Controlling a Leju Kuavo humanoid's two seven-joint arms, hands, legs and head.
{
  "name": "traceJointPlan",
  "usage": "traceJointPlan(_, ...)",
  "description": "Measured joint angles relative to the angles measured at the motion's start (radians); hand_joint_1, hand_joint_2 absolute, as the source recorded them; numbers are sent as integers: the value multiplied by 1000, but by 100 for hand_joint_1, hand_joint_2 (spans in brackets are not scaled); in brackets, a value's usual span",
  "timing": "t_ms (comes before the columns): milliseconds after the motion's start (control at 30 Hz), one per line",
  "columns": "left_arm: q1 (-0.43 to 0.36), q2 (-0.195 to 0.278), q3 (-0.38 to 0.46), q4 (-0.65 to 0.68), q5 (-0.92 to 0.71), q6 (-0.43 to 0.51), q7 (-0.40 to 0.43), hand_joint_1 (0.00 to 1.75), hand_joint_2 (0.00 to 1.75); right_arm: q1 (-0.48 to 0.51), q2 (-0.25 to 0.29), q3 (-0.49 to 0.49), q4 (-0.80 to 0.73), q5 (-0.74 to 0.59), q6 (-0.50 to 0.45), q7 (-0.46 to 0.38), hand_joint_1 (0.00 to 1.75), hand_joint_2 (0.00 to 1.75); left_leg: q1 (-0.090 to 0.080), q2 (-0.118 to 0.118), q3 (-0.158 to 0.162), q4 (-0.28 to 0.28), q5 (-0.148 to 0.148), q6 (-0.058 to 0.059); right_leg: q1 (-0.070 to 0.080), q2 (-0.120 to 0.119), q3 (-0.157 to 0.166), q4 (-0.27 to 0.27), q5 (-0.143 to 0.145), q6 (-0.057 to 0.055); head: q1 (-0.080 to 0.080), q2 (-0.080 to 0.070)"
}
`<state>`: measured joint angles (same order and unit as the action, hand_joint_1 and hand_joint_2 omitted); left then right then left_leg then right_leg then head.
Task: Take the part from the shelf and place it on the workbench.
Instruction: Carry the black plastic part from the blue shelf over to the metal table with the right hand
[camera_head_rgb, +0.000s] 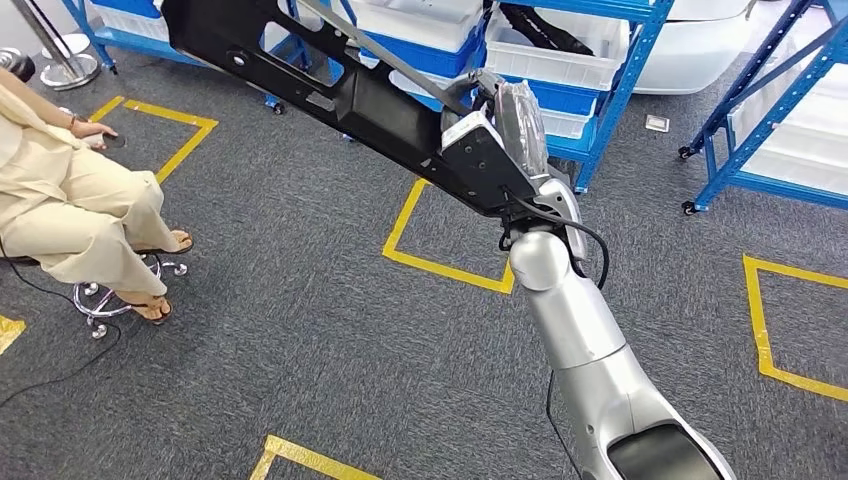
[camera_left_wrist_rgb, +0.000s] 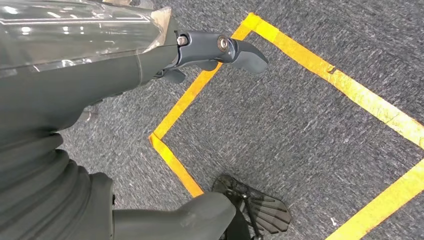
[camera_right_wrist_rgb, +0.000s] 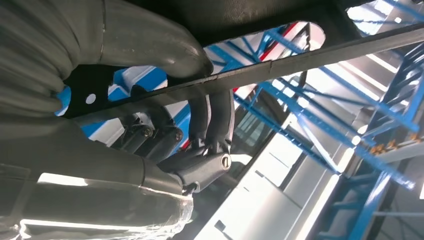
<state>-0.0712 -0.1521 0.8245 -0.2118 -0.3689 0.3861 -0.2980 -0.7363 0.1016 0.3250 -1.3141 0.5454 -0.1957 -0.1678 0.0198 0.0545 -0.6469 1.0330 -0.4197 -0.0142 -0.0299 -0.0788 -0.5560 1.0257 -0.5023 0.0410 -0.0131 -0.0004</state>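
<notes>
Grey carpet floor with yellow tape squares, blue shelving behind.

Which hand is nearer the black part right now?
Right. The right hand grips the black part, fingers hooked through an opening. The left hand hangs down over the carpet, holding nothing.

The head view looks forward and down from high over the carpet toward blue shelves. The left wrist view faces down, close to the same carpet and yellow tape. The right wrist view looks up, near the shelves.
</notes>
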Motion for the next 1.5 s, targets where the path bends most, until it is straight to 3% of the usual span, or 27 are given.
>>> traceJointPlan(67, 0, 0, 3, 0, 0, 2, 0, 0, 175, -3, 4, 1, 0, 0, 0, -1, 175, 175, -7, -22, 0, -5, 2, 15, 6, -12, 6, -8, -2, 14, 0, 0)
traceJointPlan(133, 1, -1, 5, 0, 0, 6, 0, 0, 175, -4, 7, 2, 0, 0, 0, -1, 175, 175, -10, -41, 6, -15, 7, 36, 4, 10, -5, 18, -21, 21, 2, 0)
traceJointPlan(200, 0, -1, 6, 0, 0, 10, 0, 0, 175, -4, 5, 3, 0, -1, 0, -2, 175, 175, -13, -60, 9, -20, 10, 53, 2, 52, -59, 131, -70, 12, 5, 0)
traceJointPlan(267, -1, -1, 7, 0, 0, 12, 0, 0, 175, 0, 1, 3, 0, -1, 0, -2, 175, 175, -20, -84, 10, -20, 9, 62, 8, 71, -133, 264, -111, 6, 6, 0)
traceJointPlan(300, -1, -1, 7, 0, 0, 13, 0, 0, 175, 2, 0, 3, 0, -1, 0, -2, 175, 175, -25, -97, 11, -20, 9, 65, 13, 74, -154, 291, -111, 7, 6, 0)
traceJointPlan(333, -1, -1, 7, 0, 1, 13, 0, 0, 175, 3, -1, 3, 0, -2, 0, -2, 175, 175, -30, -111, 12, -20, 9, 66, 19, 77, -154, 274, -93, 9, 6, 0)
traceJointPlan(400, 0, -3, 8, 0, 1, 13, 0, 0, 175, 0, -2, 4, 0, -5, 0, -2, 175, 175, -39, -137, 15, -19, 10, 68, 33, 99, -106, 146, -27, 5, 6, 0)
traceJointPlan(467, 0, -7, 8, 0, 1, 13, 0, 0, 175, -6, -2, 4, 0, -9, 1, -2, 175, 175, -45, -158, 14, -17, 10, 68, 43, 135, -53, 27, 26, -18, 4, 0)
traceJointPlan(500, 0, -9, 8, 1, 1, 13, 0, 0, 175, -8, -2, 4, 0, -10, 1, -2, 175, 175, -44, -168, 13, -17, 10, 67, 45, 145, -38, -1, 38, -30, 3, 0)
traceJointPlan(567, 3, -9, 8, 1, 2, 14, 0, 0, 175, -9, 0, 4, 0, -11, 1, -2, 175, 175, -43, -185, 11, -19, 11, 61, 40, 131, -29, -14, 45, -48, 5, 0)
traceJointPlan(600, 4, -8, 8, 1, 2, 14, 0, 0, 175, -10, 1, 4, 0, -11, 1, -2, 175, 175, -44, -183, 10, -17, 9, 57, 36, 121, -22, -22, 48, -54, 6, 0)
traceJointPlan(667, 5, -7, 8, 1, 2, 15, -1, 0, 175, -12, 6, 5, 0, -12, 2, -2, 175, 175, -45, -140, -10, 30, -22, 44, 21, 97, -6, -43, 53, -65, 1, 0)
traceJointPlan(733, 3, -7, 8, 1, 2, 16, -1, 0, 175, -14, 9, 5, 0, -12, 2, -2, 175, 175, -30, -82, -71, 150, -83, 23, 16, 75, 3, -49, 52, -70, -5, 0)
traceJointPlan(800, 3, -7, 8, 1, 2, 16, -1, 0, 175, -12, 9, 5, 0, -12, 2, -2, 175, 175, -7, -61, -129, 249, -112, 2, 11, 54, 5, -48, 47, -66, -4, 0)
traceJointPlan(833, 3, -7, 8, 1, 2, 16, -1, 0, 175, -11, 9, 5, 1, -12, 2, -2, 175, 175, 4, -56, -133, 248, -100, -9, 6, 44, 7, -47, 44, -61, -4, 0)
traceJointPlan(867, 4, -6, 8, 1, 2, 16, -1, 0, 175, -10, 9, 5, 1, -12, 2, -2, 175, 175, 13, -50, -115, 209, -71, -20, 1, 35, 10, -46, 39, -54, -4, 0)
traceJointPlan(933, 3, -7, 8, 1, 2, 15, -1, 0, 175, -11, 10, 5, 1, -12, 2, -2, 175, 175, 25, -16, -39, 69, -5, -41, -3, 19, 18, -40, 26, -34, -6, 0)
traceJointPlan(967, 2, -7, 8, 1, 2, 15, -1, 0, 175, -12, 10, 5, 1, -12, 2, -2, 175, 175, 26, -5, -9, 16, 12, -43, -1, 12, 21, -36, 20, -23, -7, 0)
traceJointPlan(1033, 0, -8, 8, 2, 2, 14, -1, 0, 175, -14, 12, 6, 1, -12, 2, -2, 175, 175, 18, -2, 9, -20, 13, -28, 13, 1, 27, -35, 12, -5, -4, 0)
traceJointPlan(1100, 1, -7, 8, 1, 2, 14, -1, 0, 175, -14, 13, 7, 1, -12, 2, -2, 175, 175, 10, -23, 8, -21, 12, 0, 12, -8, 34, -39, 8, 11, 0, 0)
traceJointPlan(1167, 1, -6, 8, 1, 2, 14, -1, 0, 175, -14, 13, 7, 1, -12, 2, -2, 175, 175, 5, -42, 13, -25, 14, 23, 3, 16, 15, 6, -20, 14, 1, 0)
traceJointPlan(1267, 0, -6, 8, 1, 2, 14, -2, 0, 175, -11, 8, 7, 1, -12, 2, -2, 175, 175, -3, -73, 16, -27, 11, 42, 4, 65, -93, 211, -99, -1, 5, 0)
traceJointPlan(1300, 0, -6, 8, 1, 2, 14, -2, 0, 175, -8, 6, 7, 1, -12, 2, -2, 175, 175, -7, -85, 17, -27, 10, 45, 7, 70, -127, 262, -110, -1, 5, 0)
traceJointPlan(1333, 0, -6, 8, 1, 2, 14, -2, 0, 175, -5, 4, 7, 2, -12, 2, -2, 175, 175, -12, -98, 19, -27, 8, 47, 12, 74, -145, 279, -105, 0, 6, 0)
traceJointPlan(1367, 0, -6, 8, 1, 2, 14, -2, 0, 175, -4, 4, 7, 2, -12, 2, -2, 175, 175, -17, -111, 22, -27, 8, 48, 18, 77, -142, 254, -84, 2, 6, 0)
traceJointPlan(1400, 0, -6, 8, 1, 2, 15, -2, 0, 175, -4, 3, 7, 2, -13, 2, -2, 175, 175, -22, -124, 25, -27, 7, 50, 25, 85, -118, 186, -47, 1, 6, 0)
traceJointPlan(1500, 1, -9, 8, 2, 1, 16, -2, 0, 175, -7, 3, 7, 2, -18, 2, -2, 175, 175, -31, -156, 28, -25, 4, 51, 38, 122, -42, 0, 42, -22, 4, 0)
